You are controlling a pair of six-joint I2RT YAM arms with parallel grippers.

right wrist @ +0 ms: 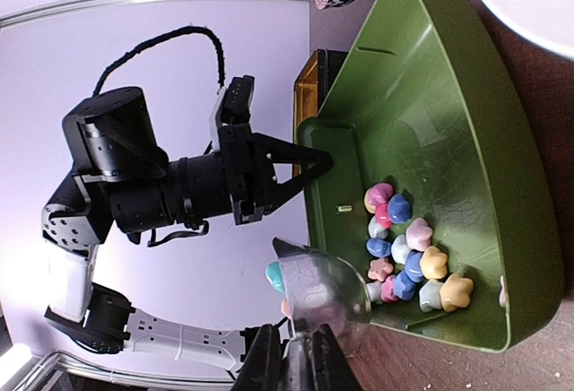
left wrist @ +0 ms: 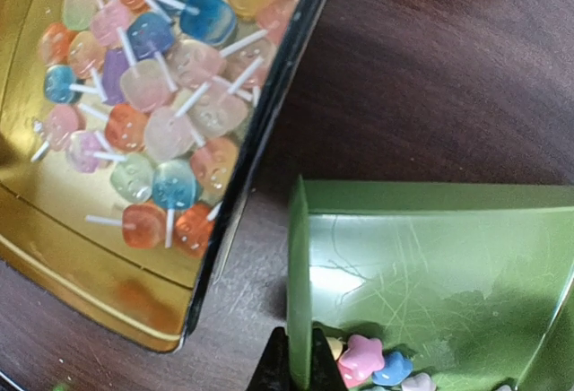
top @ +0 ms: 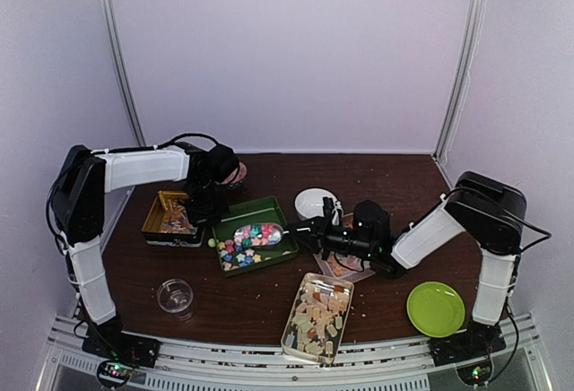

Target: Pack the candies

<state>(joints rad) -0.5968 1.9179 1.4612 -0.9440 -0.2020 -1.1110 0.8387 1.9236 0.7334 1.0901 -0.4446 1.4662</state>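
Note:
A green tin (top: 269, 210) holds pastel star candies (top: 239, 251). My left gripper (top: 208, 204) is shut on the tin's left wall. In the left wrist view its fingertips (left wrist: 273, 369) pinch that wall (left wrist: 299, 301), with star candies (left wrist: 363, 360) just inside. My right gripper (top: 309, 227) is shut on the handle of a clear scoop (top: 258, 234), which is loaded with star candies and held over the tin. In the right wrist view the scoop (right wrist: 336, 292) hangs at the tin's near edge above the star candies (right wrist: 408, 252). Beige chunky candies (top: 317, 317) fill a clear tray.
A gold tin of lollipops (top: 170, 218) stands left of the green tin. A white bowl (top: 316, 203) and a patterned cup (top: 238, 174) sit behind. A glass cup (top: 175, 297) is at the front left, a green plate (top: 436, 308) at the front right.

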